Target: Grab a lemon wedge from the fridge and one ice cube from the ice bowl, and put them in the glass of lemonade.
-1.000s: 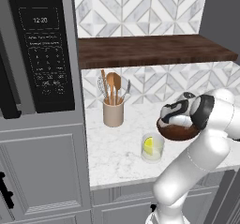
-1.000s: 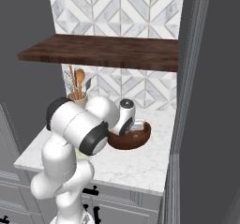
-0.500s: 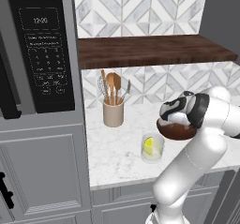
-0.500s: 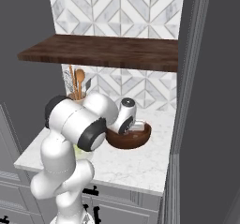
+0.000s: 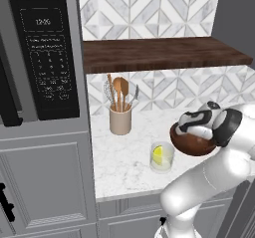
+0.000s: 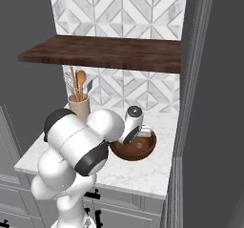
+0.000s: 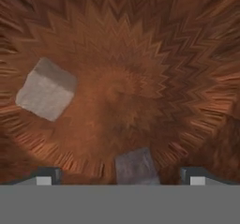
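The dark brown wooden ice bowl (image 5: pixel 191 145) (image 6: pixel 136 149) stands on the counter's right side. My hand (image 5: pixel 198 124) (image 6: pixel 132 128) reaches down into it. In the hand view my gripper (image 7: pixel 121 176) is open, its fingertips (image 7: pixel 47 175) set wide over the bowl floor (image 7: pixel 140 78). A greyish ice cube (image 7: pixel 136 168) lies between them, and a paler ice cube (image 7: pixel 47 89) lies off to the left. The glass of lemonade (image 5: pixel 162 157) stands just left of the bowl with the lemon wedge (image 5: pixel 157 155) inside it. The fridge's (image 6: pixel 212 108) dark grey side rises on the right.
A beige crock (image 5: pixel 120 120) (image 6: pixel 79 106) with wooden utensils stands at the back of the white marble counter (image 5: pixel 124 162). A dark wood shelf (image 5: pixel 159 53) hangs overhead. A black microwave (image 5: pixel 45 58) sits in the grey cabinets on the left.
My hand has shifted a little toward the counter's front edge, and the bowl has moved with it. The jaws stay wide apart. The glass and the crock have not moved.
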Available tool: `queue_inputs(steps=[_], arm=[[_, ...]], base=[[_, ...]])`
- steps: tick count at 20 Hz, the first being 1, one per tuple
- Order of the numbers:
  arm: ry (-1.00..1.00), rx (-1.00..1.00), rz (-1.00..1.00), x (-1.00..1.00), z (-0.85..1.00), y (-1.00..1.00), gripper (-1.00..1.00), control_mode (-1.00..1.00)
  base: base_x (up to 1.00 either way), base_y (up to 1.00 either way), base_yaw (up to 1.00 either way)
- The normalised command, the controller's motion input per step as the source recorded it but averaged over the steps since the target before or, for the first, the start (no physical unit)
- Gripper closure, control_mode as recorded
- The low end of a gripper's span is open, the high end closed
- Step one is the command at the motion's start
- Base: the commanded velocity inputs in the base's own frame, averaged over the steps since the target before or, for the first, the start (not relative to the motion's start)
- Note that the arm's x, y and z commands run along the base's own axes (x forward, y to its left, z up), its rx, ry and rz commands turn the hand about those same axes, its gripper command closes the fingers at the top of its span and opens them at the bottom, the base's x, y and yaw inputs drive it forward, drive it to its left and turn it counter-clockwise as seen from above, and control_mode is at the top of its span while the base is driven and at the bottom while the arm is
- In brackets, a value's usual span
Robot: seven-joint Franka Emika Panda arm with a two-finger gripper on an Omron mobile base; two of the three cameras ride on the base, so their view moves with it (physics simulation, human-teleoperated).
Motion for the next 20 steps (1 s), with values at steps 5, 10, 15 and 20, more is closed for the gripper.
queue_inputs(steps=[5,10,15,20], arm=[[0.0,0.0,0.06,-0.04,-0.05,-0.02,-1.0,-1.0],[0.0,0.0,0.06,0.09,-0.02,0.0,-1.0,-1.0],[0.0,0.0,0.06,0.04,-0.02,0.0,-1.0,-1.0],[0.0,0.0,0.05,0.02,-0.07,0.0,-1.0,-1.0]], base=[[0.0,0.0,0.0],[0.0,0.0,0.0],[0.0,0.0,0.0],[0.0,0.0,0.0]])
